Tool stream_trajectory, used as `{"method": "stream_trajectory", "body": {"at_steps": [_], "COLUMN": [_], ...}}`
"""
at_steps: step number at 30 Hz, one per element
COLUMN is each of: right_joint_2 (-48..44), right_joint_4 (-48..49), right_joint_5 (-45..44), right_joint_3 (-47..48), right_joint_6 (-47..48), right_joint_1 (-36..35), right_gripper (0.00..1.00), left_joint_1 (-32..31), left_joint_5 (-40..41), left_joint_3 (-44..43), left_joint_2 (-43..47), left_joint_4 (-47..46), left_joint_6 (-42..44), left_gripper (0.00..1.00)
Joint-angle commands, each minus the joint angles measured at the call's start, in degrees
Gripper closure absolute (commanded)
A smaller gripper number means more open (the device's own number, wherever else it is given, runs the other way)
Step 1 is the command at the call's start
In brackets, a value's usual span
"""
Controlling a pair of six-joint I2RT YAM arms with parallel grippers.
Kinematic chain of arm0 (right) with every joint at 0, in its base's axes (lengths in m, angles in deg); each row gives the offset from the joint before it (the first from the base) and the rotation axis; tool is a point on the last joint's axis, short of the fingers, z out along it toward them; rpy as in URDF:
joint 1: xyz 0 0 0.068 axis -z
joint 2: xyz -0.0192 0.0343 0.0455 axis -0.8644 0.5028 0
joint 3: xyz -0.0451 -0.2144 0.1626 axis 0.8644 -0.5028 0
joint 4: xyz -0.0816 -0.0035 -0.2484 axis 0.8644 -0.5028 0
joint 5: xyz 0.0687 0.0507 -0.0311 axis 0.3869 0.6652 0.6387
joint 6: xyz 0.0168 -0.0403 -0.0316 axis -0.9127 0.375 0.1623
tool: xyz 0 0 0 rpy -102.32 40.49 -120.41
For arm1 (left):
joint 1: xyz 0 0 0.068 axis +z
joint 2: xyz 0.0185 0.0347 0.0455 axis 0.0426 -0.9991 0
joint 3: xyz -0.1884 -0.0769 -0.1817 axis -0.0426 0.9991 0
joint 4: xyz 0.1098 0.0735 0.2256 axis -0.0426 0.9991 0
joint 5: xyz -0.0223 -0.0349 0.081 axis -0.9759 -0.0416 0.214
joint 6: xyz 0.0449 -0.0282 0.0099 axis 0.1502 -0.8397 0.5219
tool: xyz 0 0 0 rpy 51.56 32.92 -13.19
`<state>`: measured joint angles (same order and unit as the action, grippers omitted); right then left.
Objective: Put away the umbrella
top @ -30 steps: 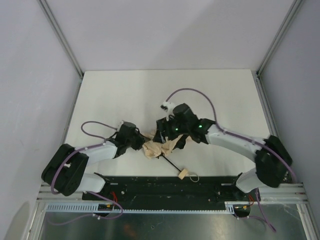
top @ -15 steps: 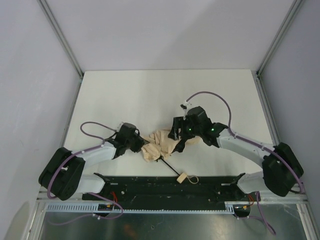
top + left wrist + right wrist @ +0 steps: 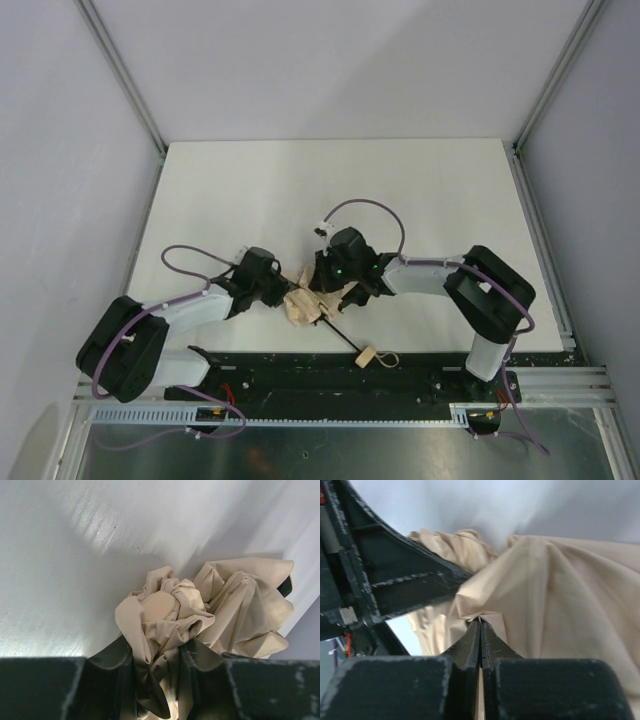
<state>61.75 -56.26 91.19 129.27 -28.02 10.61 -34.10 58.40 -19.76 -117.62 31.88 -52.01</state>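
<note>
Left gripper point(image 3: 157, 655) is clamping a thick wad of canopy point(image 3: 240, 605) and your right gripper point(image 3: 480, 625) is pinching shut on a thin fold, with the umbrella point(image 3: 305, 306) lying bunched between them by the table's point(image 3: 250, 195) near edge, shaft point(image 3: 340, 330) trailing near-right to the handle point(image 3: 366, 352). If you are pulling now, you are risking that fold slipping free, fabric tearing, or the loose shaft dragging off the edge.
</note>
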Motion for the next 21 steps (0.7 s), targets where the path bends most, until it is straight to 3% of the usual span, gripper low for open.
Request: {"method": "stream_trajectory", "body": {"at_steps": [1, 9, 18, 20, 21], "right_joint_2": [4.58, 10.46, -3.22, -4.88, -5.30], "right_joint_4": [10.65, 6.94, -3.75, -5.65, -6.36], "right_joint_5": [6.28, 8.71, 15.30, 16.32, 16.77], "right_joint_3": [2.91, 2.95, 4.22, 4.96, 5.23], "right_joint_6": [-4.54, -3.22, 3.75, 6.48, 7.86], "right_joint_1": [-1.45, -0.52, 5.09, 5.35, 5.27], "right_gripper": [1.00, 0.96, 0.48, 0.25, 0.18], "left_joint_1": [-1.01, -1.24, -1.28, -1.30, -1.30], "left_joint_5": [2.33, 2.49, 4.09, 4.22, 4.09], "left_joint_3": [0.10, -0.54, -1.43, -1.28, -1.34], "left_joint_2": [1.05, 0.79, -0.40, -0.40, -0.58], "left_joint_4": [7.77, 9.16, 10.92, 11.19, 11.38], "left_joint_6": [0.21, -1.06, -1.27, -1.68, -1.82], "left_gripper": [1.00, 1.00, 1.00, 1.00, 1.00]}}
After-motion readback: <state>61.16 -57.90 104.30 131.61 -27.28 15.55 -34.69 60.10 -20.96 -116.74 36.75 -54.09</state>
